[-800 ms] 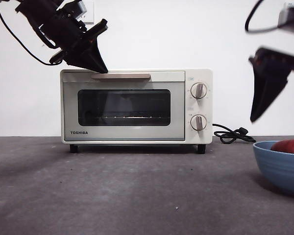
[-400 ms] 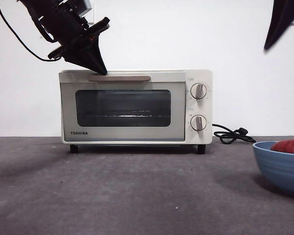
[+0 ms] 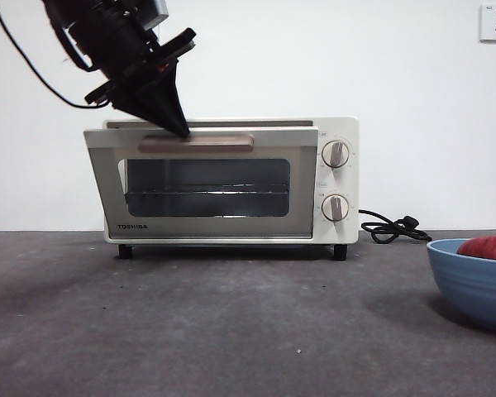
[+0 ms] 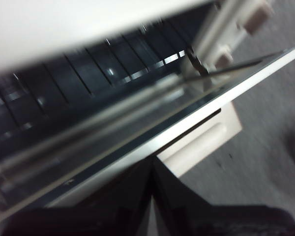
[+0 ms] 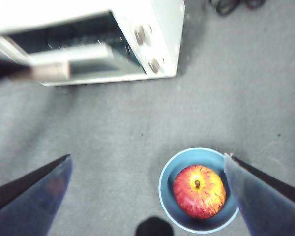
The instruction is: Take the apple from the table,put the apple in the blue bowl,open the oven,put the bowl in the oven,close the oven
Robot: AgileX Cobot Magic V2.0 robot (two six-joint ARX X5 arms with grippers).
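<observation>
1. Where the oven [image 3: 223, 182] stands at centre frame in the front view, its glass door [image 3: 202, 186] is tipped partway out from the top — the upper edge leans forward, the lower edge sits at the hinge.
2. Left tool [image 3: 178, 128]: comes down from the upper left of the front view, its tip resting at the left part of the beige handle [image 3: 197, 142]. In the left wrist view its two black jaws lie pressed together with only a hairline seam between them, just under the door's edge; whether they pinch anything I cannot tell.
3. Wire rack [image 3: 207, 191] visible through the glass, level inside the cavity.
4. Two knobs [image 3: 335, 153] on the right panel, one above the other; black cord [image 3: 388, 227] coiled on the desk [image 3: 215, 322] just right of the oven.
5. Blue bowl [image 3: 473, 281] at the lower right edge of the front view, on the desk, well apart from the oven. Apple [image 3: 488, 247] sits inside it, its top showing above the rim.
6. Right tool [image 5: 147, 172]: seen only in its own wrist view, jaws spread wide and holding nothing, hanging high above the bowl — apple stem-up, at lower centre-right of that frame.
</observation>
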